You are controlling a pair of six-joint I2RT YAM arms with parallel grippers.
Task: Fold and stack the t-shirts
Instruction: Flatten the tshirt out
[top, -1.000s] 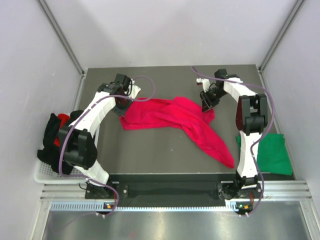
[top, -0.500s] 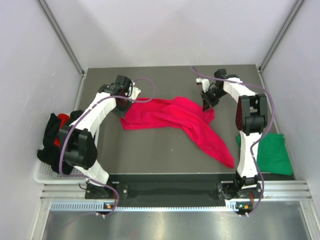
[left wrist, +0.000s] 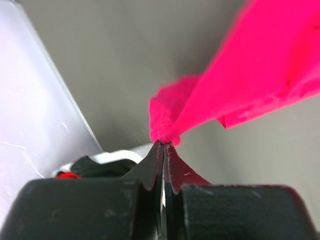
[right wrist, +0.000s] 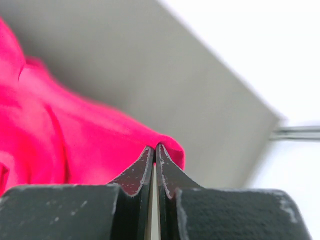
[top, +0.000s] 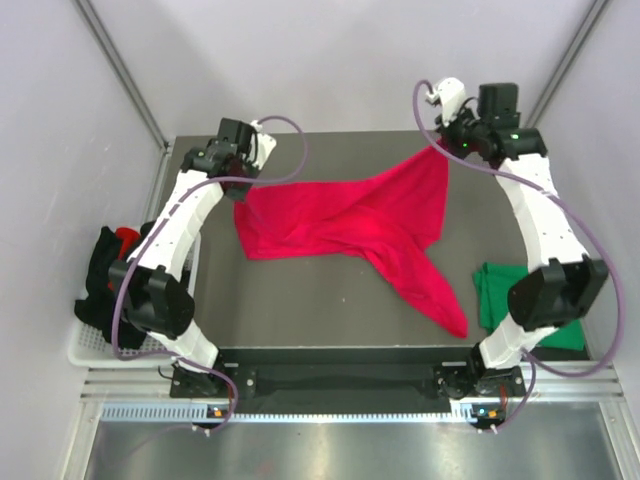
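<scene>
Here the pink shirt lies spread across the middle of the table, with its two far corners raised. The left gripper is clamped tight on the far-left corner, and the right gripper pinches the far-right one just as firmly. Both arms reach far out, the right one towards the far right corner. A green shirt lies near right, beside the right arm. At the left, a black shirt and a red shirt are heaped in a tray.

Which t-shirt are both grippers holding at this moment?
The crimson-pink t-shirt, pinched by the left gripper and the right gripper. The green t-shirt lies untouched at the right edge; the black t-shirt and red t-shirt sit heaped at the left edge.
</scene>
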